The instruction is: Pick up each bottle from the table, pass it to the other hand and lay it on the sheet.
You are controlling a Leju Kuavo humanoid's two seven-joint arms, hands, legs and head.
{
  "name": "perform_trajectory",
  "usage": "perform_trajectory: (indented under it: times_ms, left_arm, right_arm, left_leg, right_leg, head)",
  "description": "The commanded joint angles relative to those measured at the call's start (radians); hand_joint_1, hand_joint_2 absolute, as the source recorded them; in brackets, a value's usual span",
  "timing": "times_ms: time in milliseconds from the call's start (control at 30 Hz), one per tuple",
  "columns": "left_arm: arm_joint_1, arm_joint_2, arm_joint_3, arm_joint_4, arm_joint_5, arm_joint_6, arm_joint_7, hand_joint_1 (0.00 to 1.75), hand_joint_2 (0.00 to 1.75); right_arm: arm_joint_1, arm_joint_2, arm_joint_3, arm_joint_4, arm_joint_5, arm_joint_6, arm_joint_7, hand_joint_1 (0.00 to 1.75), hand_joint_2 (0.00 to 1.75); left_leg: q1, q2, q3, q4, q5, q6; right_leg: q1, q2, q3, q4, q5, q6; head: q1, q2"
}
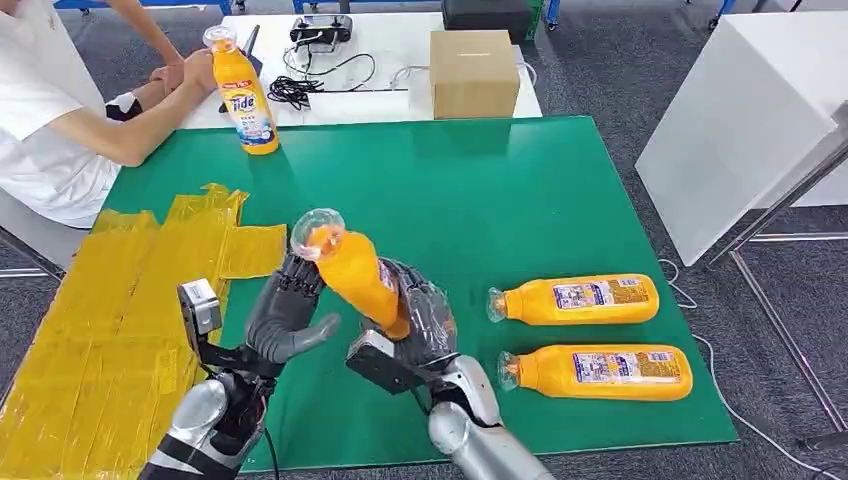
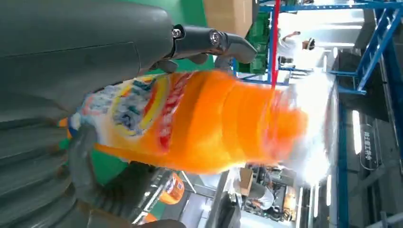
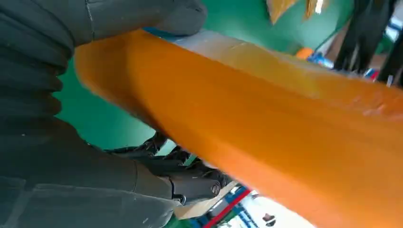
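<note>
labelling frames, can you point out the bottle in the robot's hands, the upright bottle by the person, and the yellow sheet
held bottle [image 1: 358,278], head view, on its orange body.
upright bottle [image 1: 246,98], head view, on its label.
yellow sheet [image 1: 120,300], head view, on a bare middle part.

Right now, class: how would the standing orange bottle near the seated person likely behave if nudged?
The standing bottle looks tall on a narrow base, so it may tip. Lying down it might roll. It looks full, so probably heavy.
</note>
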Motion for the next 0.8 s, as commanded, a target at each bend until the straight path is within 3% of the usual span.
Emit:
perform_trajectory:
  times_ms: [33, 200, 467, 500, 667, 800]
  left_arm:
    - [-0.069, -0.005, -0.026, 0.112, 0.030, -0.023, -0.003, 0.00, 1.75]
    - [-0.077, -0.003, -0.018, 0.134, 0.047, -0.022, -0.005, 0.00, 1.75]
    - [-0.077, -0.001, -0.012, 0.138, 0.049, -0.017, -0.006, 0.00, 1.75]
    - [-0.079, -0.002, -0.007, 0.142, 0.050, -0.013, -0.007, 0.00, 1.75]
    - [-0.093, -0.012, 0.000, 0.166, -0.042, 0.113, -0.031, 0.00, 1.75]
    - [-0.094, -0.013, -0.001, 0.168, -0.047, 0.119, -0.032, 0.00, 1.75]
  right_arm:
    - [0.001, -0.013, 0.167, 0.026, 0.006, 0.038, -0.108, 1.75, 1.75]
    - [0.011, -0.062, 0.249, -0.089, -0.015, 0.071, -0.159, 1.75, 1.75]
    - [0.010, -0.079, 0.278, -0.130, -0.033, 0.084, -0.161, 1.75, 1.75]
    - [0.010, -0.083, 0.286, -0.140, -0.038, 0.088, -0.159, 1.75, 1.75]
    - [0.011, -0.097, 0.299, -0.181, -0.054, 0.077, -0.135, 1.75, 1.75]
    - [0.011, -0.099, 0.298, -0.180, -0.055, 0.077, -0.134, 1.75, 1.75]
  left_leg:
    - [0.000, -0.001, 0.003, -0.001, -0.001, 0.000]
    - [0.000, -0.001, 0.003, -0.001, -0.001, 0.000]
    - [0.000, -0.001, 0.001, -0.001, 0.000, 0.000]
    - [0.000, -0.001, 0.006, -0.001, -0.002, 0.000]
    - [-0.001, -0.001, 0.003, -0.001, -0.002, 0.000]
    - [-0.001, 0.000, 0.001, -0.001, -0.001, 0.000]
  right_leg:
    - [0.000, -0.001, 0.004, -0.001, -0.001, 0.001]
    - [0.000, -0.002, 0.004, -0.001, -0.001, 0.001]
    - [-0.001, -0.001, 0.001, -0.001, -0.001, 0.001]
    - [-0.001, -0.002, 0.007, -0.002, -0.003, 0.002]
    - [-0.001, -0.001, 0.004, -0.001, -0.002, 0.001]
    - [-0.001, 0.000, 0.002, -0.001, -0.001, 0.001]
  head:
    - [0.000, 0.000]
    - [0.000, 0.000]
    - [0.000, 0.000]
    - [0.000, 0.000]
    - [0.000, 0.000]
    - [0.000, 0.000]
